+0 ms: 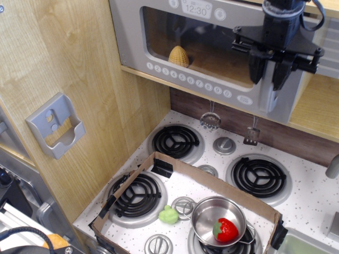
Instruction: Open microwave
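The grey microwave (130,37) sits at the top, with a clear window door (212,42), a row of round white buttons (190,79) and a 12:30 clock (197,9). A yellow corn-like toy (179,55) stands inside. The silver handle (276,98) runs down the door's right side. My black gripper (267,76) hangs in front of the handle's upper part. Its fingers (256,69) are drawn in close around the handle. The door's right edge stands slightly out from the body.
A small grey holder (55,127) is fixed to the wooden wall on the left. Below is a stovetop with a cardboard box wall (212,177), a steel pot (212,209) holding a strawberry (225,229), and a green toy (168,215). Two utensils (211,120) hang under the shelf.
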You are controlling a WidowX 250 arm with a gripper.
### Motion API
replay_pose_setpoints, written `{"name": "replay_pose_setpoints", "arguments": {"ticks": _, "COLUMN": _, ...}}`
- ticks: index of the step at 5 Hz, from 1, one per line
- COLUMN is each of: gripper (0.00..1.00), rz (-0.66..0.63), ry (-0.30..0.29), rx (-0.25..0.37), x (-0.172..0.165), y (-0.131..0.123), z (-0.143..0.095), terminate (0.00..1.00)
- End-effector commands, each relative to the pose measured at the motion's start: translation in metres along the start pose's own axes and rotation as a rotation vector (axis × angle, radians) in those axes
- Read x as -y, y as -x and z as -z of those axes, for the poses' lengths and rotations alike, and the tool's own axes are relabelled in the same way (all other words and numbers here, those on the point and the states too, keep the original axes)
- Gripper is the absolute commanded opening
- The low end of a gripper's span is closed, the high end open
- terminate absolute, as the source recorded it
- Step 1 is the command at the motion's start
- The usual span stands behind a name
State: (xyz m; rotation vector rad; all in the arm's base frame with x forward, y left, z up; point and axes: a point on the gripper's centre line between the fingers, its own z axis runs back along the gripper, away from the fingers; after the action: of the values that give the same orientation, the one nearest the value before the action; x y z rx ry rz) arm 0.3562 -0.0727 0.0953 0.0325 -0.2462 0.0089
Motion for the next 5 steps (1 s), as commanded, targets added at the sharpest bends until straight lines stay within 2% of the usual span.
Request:
{"name": "replay_pose_setpoints", "arguments": {"ticks": 1, "gripper": 0.0, "rz": -0.106, "ry": 0.016, "rx": 0.026, "x": -0.003, "y": 0.027, "z": -0.012, "terminate": 0.0}}
{"name": "replay_pose_setpoints", "arguments": {"ticks": 2, "gripper": 1.0, "rz": -0.124, "ry": -0.019, "rx": -0.004, "x": -0.001, "y": 0.037, "z": -0.021, "terminate": 0.0}}
{"name": "replay_pose_setpoints", "arguments": {"ticks": 3, "gripper": 1.0, "rz": -0.194, "ry": -0.043, "rx": 0.022, "x": 0.002, "y": 0.065, "z": -0.025, "terminate": 0.0}}
{"name": "replay_pose_setpoints", "arguments": {"ticks": 4, "gripper": 1.0, "rz": -0.33, "ry": -0.044, "rx": 0.09, "x": 0.014, "y": 0.113, "z": -0.016, "terminate": 0.0}}
{"name": "replay_pose_setpoints", "arguments": {"ticks": 5, "gripper": 1.0, "rz": -0.464, "ry": -0.048, "rx": 0.112, "x": 0.051, "y": 0.143, "z": 0.001, "terminate": 0.0}}
